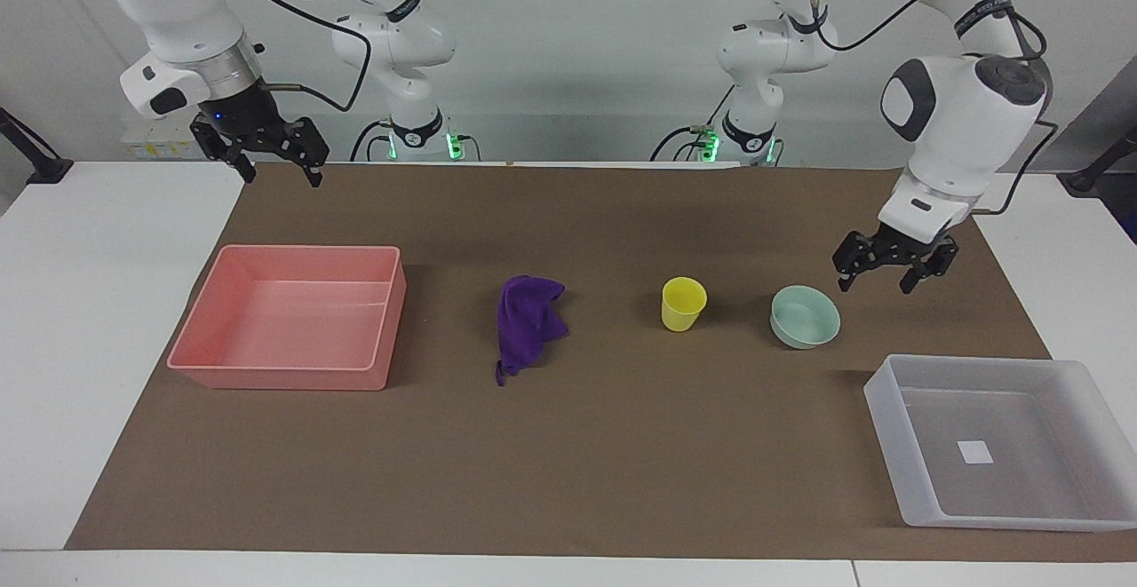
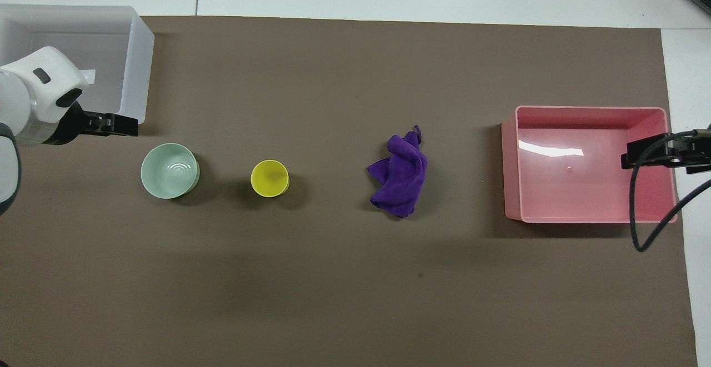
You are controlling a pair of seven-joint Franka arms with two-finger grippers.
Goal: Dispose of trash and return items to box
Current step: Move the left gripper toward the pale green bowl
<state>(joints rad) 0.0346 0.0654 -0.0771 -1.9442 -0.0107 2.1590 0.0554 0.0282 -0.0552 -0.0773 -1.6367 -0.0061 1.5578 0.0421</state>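
A: From the facing view, which step is in hand?

B: I judge it the first pick. The left gripper [image 1: 886,271] hangs well above the table with its fingers apart and empty, just beside the bowl [image 1: 805,316] on the side toward the left arm's end. The right gripper [image 1: 276,159] waits high, fingers apart, over the mat's [image 1: 622,463] edge at the right arm's end, above the pink bin [image 1: 289,316].

A: And the next move?

B: Probably shift over the bowl's rim, drop, close, then carry it to the box [image 1: 999,440], which lies farther from the robots at the left arm's end. Nothing is in it but its label.

A: Anything in the way?

B: The cup [image 1: 683,303] stands near the bowl, apart from it. The cloth [image 1: 528,325] lies between cup and bin.

A: The overhead view?

B: All three things lie in one row on the tabletop: bowl [image 2: 169,170], cup [image 2: 269,178], cloth [image 2: 401,175]. The left gripper [image 2: 119,124] shows between box [image 2: 139,67] and bowl; the right gripper [image 2: 644,153] shows over the bin [image 2: 589,220]. The path from bowl to box looks free.
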